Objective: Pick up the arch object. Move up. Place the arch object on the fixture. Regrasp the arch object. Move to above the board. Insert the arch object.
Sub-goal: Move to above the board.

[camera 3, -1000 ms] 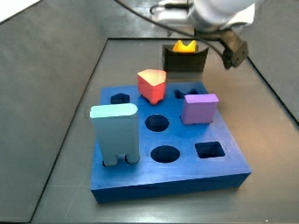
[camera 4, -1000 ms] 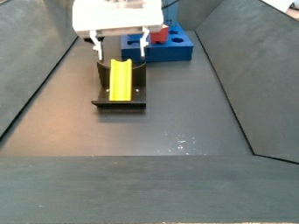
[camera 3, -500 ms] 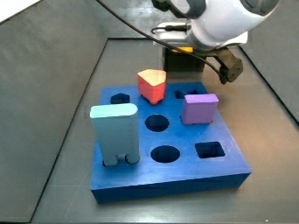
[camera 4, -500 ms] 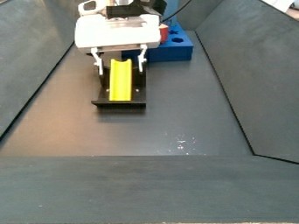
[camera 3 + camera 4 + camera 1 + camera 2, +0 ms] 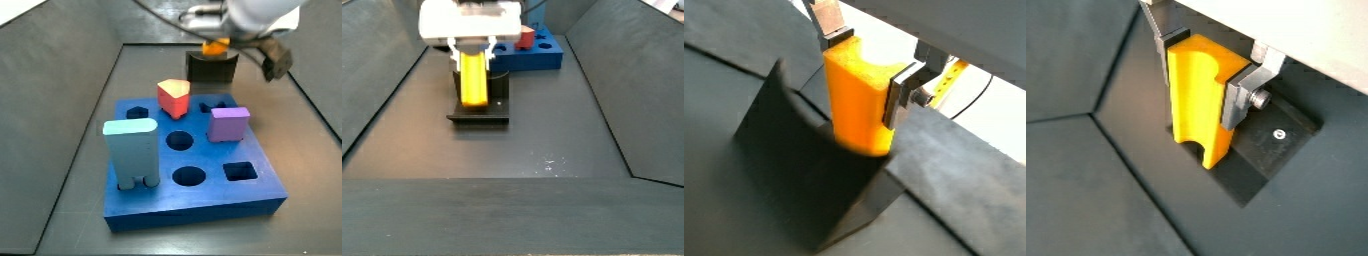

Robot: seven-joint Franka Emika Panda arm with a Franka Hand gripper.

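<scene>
End effector is positioned above the fixture, fingers clamped on the arch object, notched end hanging down. Compared with 0.5 s ago, the arch object is seen raised off the fixture, behind the board

Gripper has closed on yellow block since a second ago; block now lifted, tilted off fixture.
</scene>
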